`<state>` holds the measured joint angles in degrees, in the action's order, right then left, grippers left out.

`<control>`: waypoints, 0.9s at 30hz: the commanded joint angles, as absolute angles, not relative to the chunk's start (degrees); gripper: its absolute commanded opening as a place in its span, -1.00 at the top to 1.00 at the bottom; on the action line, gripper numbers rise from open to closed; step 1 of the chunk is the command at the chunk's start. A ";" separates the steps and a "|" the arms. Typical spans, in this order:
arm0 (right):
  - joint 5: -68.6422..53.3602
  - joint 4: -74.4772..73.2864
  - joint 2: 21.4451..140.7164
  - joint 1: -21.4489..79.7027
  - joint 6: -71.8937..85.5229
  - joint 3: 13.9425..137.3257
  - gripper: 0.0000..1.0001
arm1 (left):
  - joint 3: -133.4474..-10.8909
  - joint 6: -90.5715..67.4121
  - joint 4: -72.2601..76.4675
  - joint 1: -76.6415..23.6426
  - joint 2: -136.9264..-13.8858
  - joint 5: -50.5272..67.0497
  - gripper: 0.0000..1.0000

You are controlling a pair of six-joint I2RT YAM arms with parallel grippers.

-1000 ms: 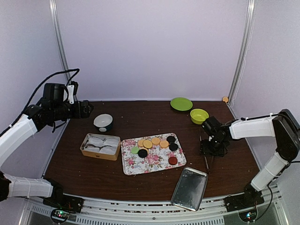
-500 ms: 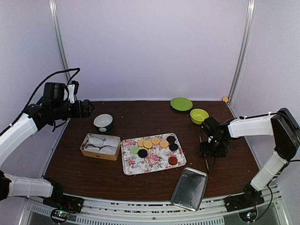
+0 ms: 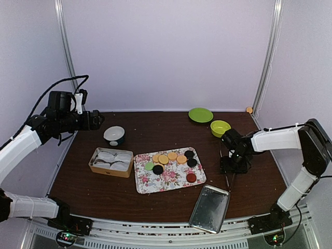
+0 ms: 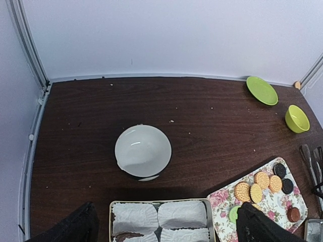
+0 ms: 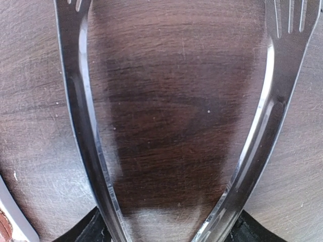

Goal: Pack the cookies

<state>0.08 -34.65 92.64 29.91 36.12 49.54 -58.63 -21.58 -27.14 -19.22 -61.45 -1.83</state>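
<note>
Left gripper (image 4: 167, 217): up high over the back-left of the table (image 3: 155, 129), jaws wide apart, nothing between them. Its wrist view looks down on the white bowl (image 4: 143, 151) and the tin (image 3: 109, 171), which holds four paper cups (image 4: 133, 216).

Right gripper (image 5: 170, 229): down at the table on the right, over the tongs (image 5: 81, 126). In the wrist view we see both tong arms running between the fingers (image 5: 93, 233), one dark finger outside each arm. Jaws are apart (we cannot tell whether they press on the tongs or just flank them). The tongs lie flat on the wood, tips spread.

Cookies (image 3: 171, 158): all but one on the tray (image 3: 168, 181), mid-table, bunched along its far edge and right side. We see:
- orange ones in a cluster
- a green and a black one at the cluster's near-left
- two more black ones to the right
- one dark red one alone near the right corner

Neither gripper touches them.

The tin sits just left of the tray. The lid (image 3: 209, 208) lies near the front edge, just beside the tray's near-right corner. The plate (image 3: 200, 114) and yellow bowl (image 3: 220, 127) are back right, well apart from the tray.
</note>
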 commanded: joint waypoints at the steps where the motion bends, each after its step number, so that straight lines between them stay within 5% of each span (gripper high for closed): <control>1: -2.89 -36.48 96.17 31.54 36.16 45.85 -0.42 | -60.56 -22.06 -26.41 -19.05 -61.68 -0.71 -0.95; 12: 1.24 -37.35 90.58 32.26 38.11 46.97 -0.16 | -60.54 -22.09 -26.46 -19.03 -61.72 -0.86 -0.95; 27: 4.70 -45.17 74.37 32.46 39.66 53.62 -0.13 | -60.36 -22.10 -26.44 -19.05 -61.66 -1.62 -0.95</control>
<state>2.79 -42.48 78.61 31.92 39.07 51.18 -58.63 -21.61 -27.20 -19.22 -61.47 -1.30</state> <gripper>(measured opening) 0.568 0.973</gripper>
